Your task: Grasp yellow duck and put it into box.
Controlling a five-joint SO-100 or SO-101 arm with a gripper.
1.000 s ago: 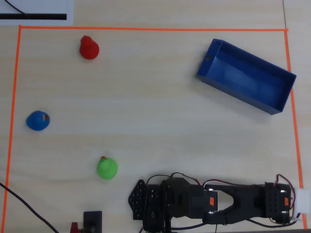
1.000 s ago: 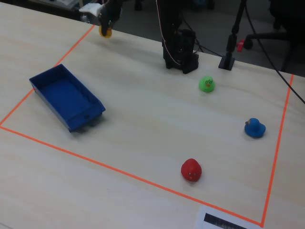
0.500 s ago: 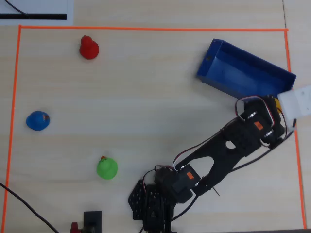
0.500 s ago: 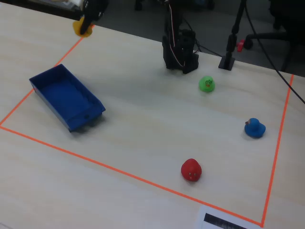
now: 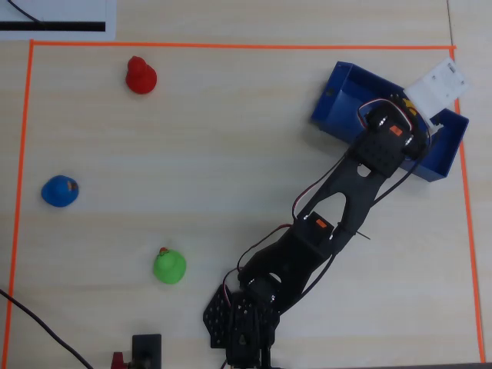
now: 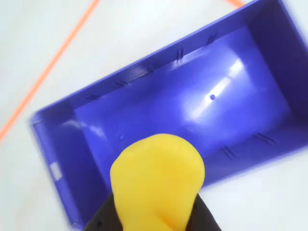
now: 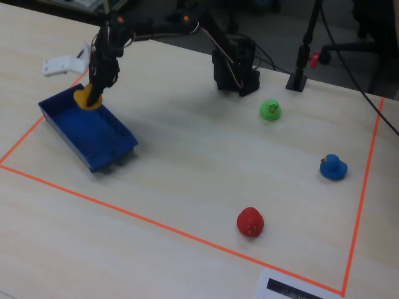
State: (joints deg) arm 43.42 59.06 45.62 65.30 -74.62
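Yellow duck (image 6: 156, 185) clamped in the tool (image 7: 92, 99); hung directly above the blue box (image 6: 159, 106), open floor straight beneath; release probably next; surface (image 7: 199, 162) well clear below.

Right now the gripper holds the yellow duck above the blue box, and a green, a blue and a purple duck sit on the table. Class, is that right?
One slip: no duck is purple. The overhead view shows a red duck beside the green duck and blue duck. The gripper does hold the yellow duck above the blue box.

box (image 6: 159, 110) floor bare below the hand (image 7: 93, 98), low walls around
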